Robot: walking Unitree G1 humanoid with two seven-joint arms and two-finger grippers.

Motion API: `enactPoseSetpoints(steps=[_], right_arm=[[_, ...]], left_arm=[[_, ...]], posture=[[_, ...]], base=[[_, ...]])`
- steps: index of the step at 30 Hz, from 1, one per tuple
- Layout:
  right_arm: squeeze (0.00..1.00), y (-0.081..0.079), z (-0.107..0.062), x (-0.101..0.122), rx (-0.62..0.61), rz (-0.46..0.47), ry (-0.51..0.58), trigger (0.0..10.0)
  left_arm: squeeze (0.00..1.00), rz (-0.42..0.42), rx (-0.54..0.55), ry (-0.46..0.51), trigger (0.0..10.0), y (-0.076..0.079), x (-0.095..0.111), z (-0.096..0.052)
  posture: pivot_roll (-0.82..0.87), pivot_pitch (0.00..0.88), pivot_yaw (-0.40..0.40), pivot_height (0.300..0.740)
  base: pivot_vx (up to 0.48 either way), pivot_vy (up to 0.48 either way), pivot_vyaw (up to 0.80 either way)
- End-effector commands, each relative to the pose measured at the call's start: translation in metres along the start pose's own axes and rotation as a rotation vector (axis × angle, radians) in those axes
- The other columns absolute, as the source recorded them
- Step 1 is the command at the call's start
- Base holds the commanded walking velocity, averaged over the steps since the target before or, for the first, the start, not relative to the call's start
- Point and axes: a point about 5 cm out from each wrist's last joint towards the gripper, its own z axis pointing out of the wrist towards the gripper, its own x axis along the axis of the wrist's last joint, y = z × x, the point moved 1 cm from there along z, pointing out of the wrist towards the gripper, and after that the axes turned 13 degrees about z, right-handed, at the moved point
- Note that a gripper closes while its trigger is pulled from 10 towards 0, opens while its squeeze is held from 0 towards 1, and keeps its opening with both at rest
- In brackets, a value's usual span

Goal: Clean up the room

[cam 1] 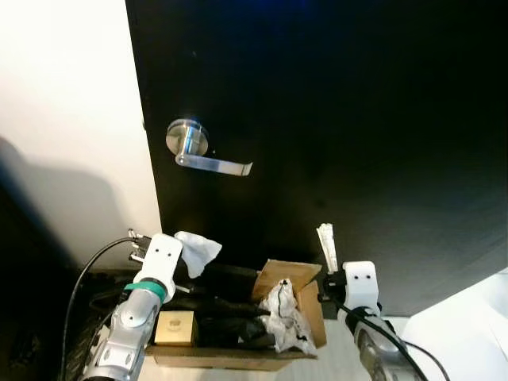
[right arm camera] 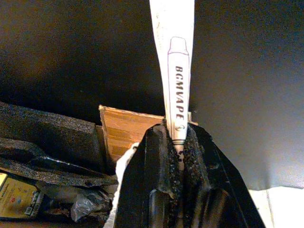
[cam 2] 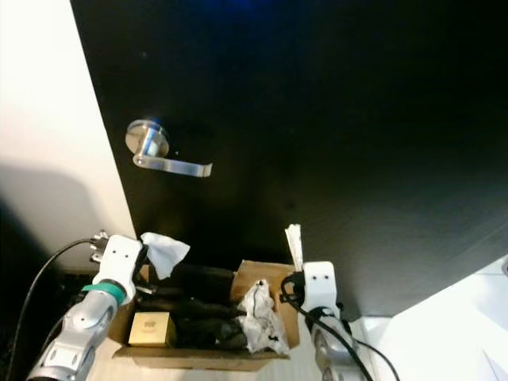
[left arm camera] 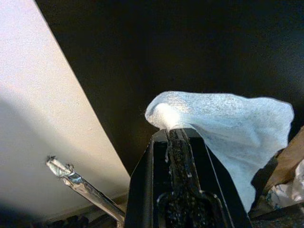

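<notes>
A white tissue (cam 1: 196, 252) is sitting pinched in the left tool (left arm camera: 176, 137), low and left of centre in the left eye frame, hanging just above the left end of an open cardboard box (cam 1: 295, 278). A narrow white wrapper (right arm camera: 175, 71) printed with lettering is standing upright, clamped in the right tool (right arm camera: 176, 135), which is holding beside the box's right flap at lower centre-right. The box is lying on the floor against a black door (cam 1: 333, 119) and is already holding dark foam pieces (right arm camera: 47, 137), crumpled white paper (cam 1: 284, 313) and a small yellow carton (cam 1: 175, 327). By my reading, the robot is in the dropping-off step, carrying two bits of litter to the box. The next move is probably calling for bringing each tool over the box opening, then parting its fingers so tissue and wrapper fall inside rather than onto the floor. The door's lever handle (cam 1: 208, 159) is shining in the upper left, well apart from both arms.
</notes>
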Motion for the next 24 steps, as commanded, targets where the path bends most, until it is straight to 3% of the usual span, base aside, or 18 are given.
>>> enactPoseSetpoints(steps=[1, 5, 8, 10, 13, 24], right_arm=[[0.00, 0.007, 0.000, -0.009, -0.007, -0.009, -0.038, 10.0], [0.00, 0.003, 0.006, -0.008, 0.020, -0.042, -0.052, 10.0], [0.00, -0.015, 0.013, -0.008, 0.142, -0.075, -0.086, 10.0], [0.00, -0.018, 0.013, -0.009, 0.172, -0.080, -0.099, 10.0], [0.00, -0.028, 0.014, -0.017, 0.293, -0.170, -0.169, 10.0], [0.00, -0.026, 0.020, -0.019, 0.279, -0.167, -0.194, 10.0]], left_arm=[[0.00, 0.008, -0.022, -0.029, 10.0, 0.008, -0.006, 0.002], [0.00, 0.012, -0.042, -0.016, 10.0, 0.010, -0.001, 0.009], [0.00, 0.077, -0.147, -0.010, 10.0, 0.017, -0.004, 0.010], [0.00, 0.095, -0.170, -0.010, 10.0, 0.018, -0.006, 0.010], [0.00, 0.193, -0.295, -0.019, 10.0, 0.022, -0.014, 0.009], [0.00, 0.211, -0.353, -0.033, 10.0, 0.030, -0.017, 0.009]], posture=[[-0.01, 0.049, -0.050, 0.740], [-0.01, 0.048, -0.053, 0.740], [-0.01, 0.053, -0.052, 0.740], [-0.01, 0.053, -0.052, 0.740], [-0.02, 0.055, -0.050, 0.740], [-0.01, 0.064, -0.061, 0.740]], base=[[0.000, 0.000, 0.00], [0.000, 0.000, 0.00], [0.000, 0.000, 0.00], [0.000, 0.000, 0.00], [0.000, 0.000, 0.00], [0.000, 0.000, 0.00]])
